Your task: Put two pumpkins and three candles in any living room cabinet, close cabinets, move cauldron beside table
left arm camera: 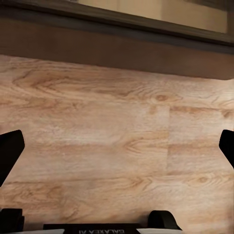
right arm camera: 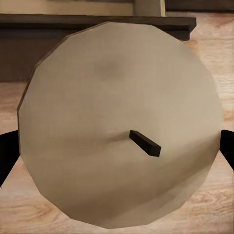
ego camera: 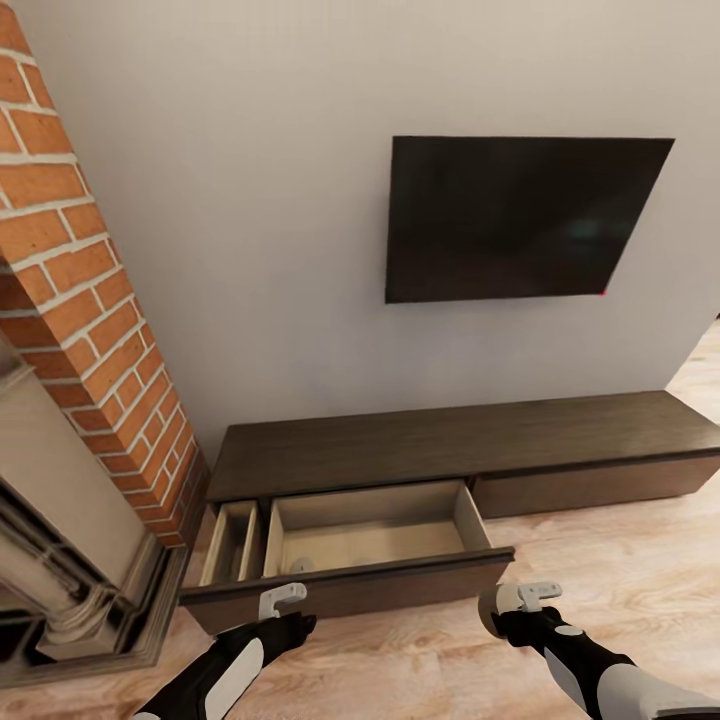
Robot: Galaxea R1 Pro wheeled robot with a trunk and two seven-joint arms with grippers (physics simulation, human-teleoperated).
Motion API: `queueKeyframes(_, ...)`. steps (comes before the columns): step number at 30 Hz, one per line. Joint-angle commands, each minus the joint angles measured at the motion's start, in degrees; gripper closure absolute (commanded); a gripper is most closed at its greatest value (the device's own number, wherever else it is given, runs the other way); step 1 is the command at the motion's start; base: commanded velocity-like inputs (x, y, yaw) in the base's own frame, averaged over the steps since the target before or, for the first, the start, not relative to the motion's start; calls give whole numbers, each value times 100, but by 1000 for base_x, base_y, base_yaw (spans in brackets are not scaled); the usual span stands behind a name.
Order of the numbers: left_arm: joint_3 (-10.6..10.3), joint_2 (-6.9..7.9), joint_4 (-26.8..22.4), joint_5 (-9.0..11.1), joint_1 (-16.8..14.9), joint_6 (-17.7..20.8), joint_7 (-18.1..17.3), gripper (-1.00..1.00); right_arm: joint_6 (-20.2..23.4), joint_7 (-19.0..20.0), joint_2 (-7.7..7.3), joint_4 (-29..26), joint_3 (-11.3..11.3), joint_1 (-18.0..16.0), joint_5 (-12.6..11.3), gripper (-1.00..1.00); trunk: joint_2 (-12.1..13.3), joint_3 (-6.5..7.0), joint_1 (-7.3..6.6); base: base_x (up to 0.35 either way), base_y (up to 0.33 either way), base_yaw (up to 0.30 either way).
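The long low dark-brown cabinet (ego camera: 450, 440) stands against the wall, and its left drawer (ego camera: 370, 585) is pulled out, showing a pale beige inside. A small pale round shape (ego camera: 300, 565) lies in the drawer's near left corner; it is too small to identify. My right gripper (ego camera: 512, 603) is shut on a beige candle (ego camera: 490, 607) just in front of the drawer's right end. In the right wrist view the candle's flat round top (right arm camera: 122, 126) with its dark wick sits between the black fingers (right arm camera: 6, 156). My left gripper (ego camera: 283, 598) is open over the floor before the drawer front (left arm camera: 117, 53).
A brick-and-stone fireplace (ego camera: 90, 330) rises at the left, close to the cabinet's left end. A dark TV (ego camera: 520, 215) hangs on the wall above the cabinet. Light wood floor (ego camera: 620, 570) runs in front and to the right.
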Motion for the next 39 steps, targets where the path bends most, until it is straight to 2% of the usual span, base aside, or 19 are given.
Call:
queueKeyframes(1, 0, 0, 0, 0, 0, 0, 0, -100, 0, -4, 0, 0, 1, 0, 0, 100, 42, 19, -23, 0, 0, 266)
queueKeyframes(15, 0, 0, 0, 0, 0, 0, 0, -100, 0, -4, 24, 0, -2, 0, 0, 100, 603, 270, -330, 0, 0, 276)
queueKeyframes(24, -2, 0, -7, 0, 0, 0, 0, -100, 0, -4, 28, 0, -2, 0, 0, 100, 964, 431, -528, 0, 0, 168)
queueKeyframes(31, -19, 2, -17, -17, 0, 0, -28, -100, 0, -4, 27, 0, -2, 0, 0, 100, 964, 431, -528, 12, 0, 80)
queueKeyframes(39, -11, 0, -9, -27, 0, 0, -26, -100, 0, -4, 27, 0, -2, 0, 0, 100, 964, 431, -528, 290, 0, 5)
